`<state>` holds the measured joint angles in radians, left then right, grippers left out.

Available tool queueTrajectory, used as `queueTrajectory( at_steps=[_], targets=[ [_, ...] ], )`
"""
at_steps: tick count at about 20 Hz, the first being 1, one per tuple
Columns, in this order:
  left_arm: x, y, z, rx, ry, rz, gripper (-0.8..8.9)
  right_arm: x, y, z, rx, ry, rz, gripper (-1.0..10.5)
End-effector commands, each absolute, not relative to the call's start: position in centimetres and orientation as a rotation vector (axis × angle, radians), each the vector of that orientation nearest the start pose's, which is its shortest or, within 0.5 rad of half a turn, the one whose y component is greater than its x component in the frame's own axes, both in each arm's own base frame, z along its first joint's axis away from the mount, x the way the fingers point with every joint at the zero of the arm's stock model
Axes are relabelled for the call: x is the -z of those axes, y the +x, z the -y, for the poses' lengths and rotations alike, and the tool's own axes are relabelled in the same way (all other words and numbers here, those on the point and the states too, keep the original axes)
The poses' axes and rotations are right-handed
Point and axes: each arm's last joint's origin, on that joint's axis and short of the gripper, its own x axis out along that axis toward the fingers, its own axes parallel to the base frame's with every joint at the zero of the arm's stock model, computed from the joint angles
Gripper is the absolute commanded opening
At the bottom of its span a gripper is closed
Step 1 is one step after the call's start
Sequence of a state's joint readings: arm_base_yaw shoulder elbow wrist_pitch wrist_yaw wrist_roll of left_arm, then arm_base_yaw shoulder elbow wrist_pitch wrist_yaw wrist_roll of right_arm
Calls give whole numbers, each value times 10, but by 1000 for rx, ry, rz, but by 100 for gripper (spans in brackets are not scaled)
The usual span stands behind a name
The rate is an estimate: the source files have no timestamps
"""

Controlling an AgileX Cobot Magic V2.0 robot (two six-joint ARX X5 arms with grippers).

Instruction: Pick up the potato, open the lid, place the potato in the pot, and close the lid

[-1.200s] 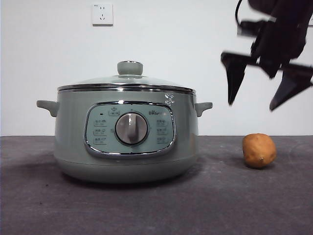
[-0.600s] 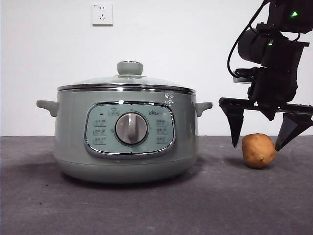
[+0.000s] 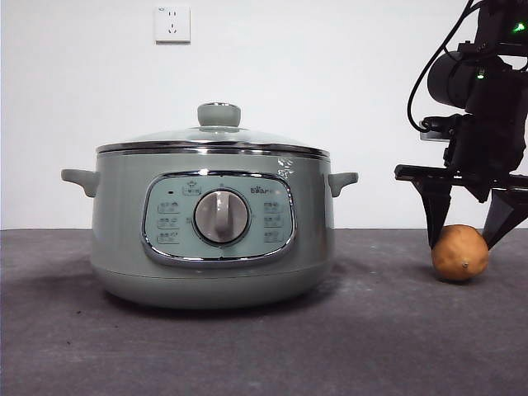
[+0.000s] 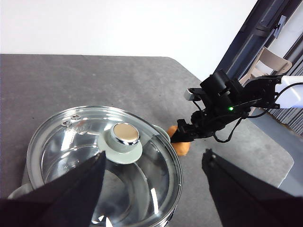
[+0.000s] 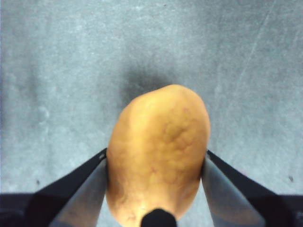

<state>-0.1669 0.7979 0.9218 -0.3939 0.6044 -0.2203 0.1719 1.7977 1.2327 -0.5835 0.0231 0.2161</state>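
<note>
Left of centre on the white wall behind my desk (image 3: 247, 355) there is a power socket (image 3: 172, 23), high above everything. Below it the pot (image 3: 213, 227) stands on the grey desk, its control panel and dial (image 3: 221, 217) facing the front camera, a small handle on each side. The lid (image 3: 213, 139) sits closed on the pot, its green knob (image 3: 219, 114) upright in the middle. My left gripper (image 4: 154, 177) hangs above that lid with its jaws spread wide, holding nothing, the knob just ahead of the gap between them.

To the right of the pot, well apart from it, lies the potato (image 3: 459, 252) on the desk. Nothing stands between it and the pot. My right gripper (image 3: 468, 239) has one jaw on each side of the potato; in my right wrist view the jaws touch its flanks at its widest part. There the potato's (image 5: 158, 151) long axis runs straight away from my wrist, along the gap between the jaws, its narrower rounded end pointing outward.

Behind my right arm, off the desk's far corner, stands a pale chair (image 4: 271, 61).
</note>
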Motion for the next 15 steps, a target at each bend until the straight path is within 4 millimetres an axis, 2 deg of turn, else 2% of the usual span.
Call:
queueTrajectory(
  at_steps=[1, 3, 7, 10, 12, 15],
  targets=[
    [-357, 157, 44, 738, -242, -345, 345, -207, 344, -62, -24, 71, -1133, -12],
    [-355, 164, 45, 718, -230, -343, 347, -232, 333, -63, -77, 100, -1088, -12],
    [-353, 185, 59, 685, -166, -350, 351, -288, 295, -61, -139, 109, -970, -12],
    [-359, 206, 86, 664, -59, -383, 351, -319, 265, -55, -156, 103, -897, -12],
    [-361, 220, 109, 651, 27, -411, 351, -332, 251, -52, -165, 89, -861, -12],
    [-355, 243, 141, 632, 126, -475, 350, -340, 239, -49, -173, 74, -846, -12]
  ],
)
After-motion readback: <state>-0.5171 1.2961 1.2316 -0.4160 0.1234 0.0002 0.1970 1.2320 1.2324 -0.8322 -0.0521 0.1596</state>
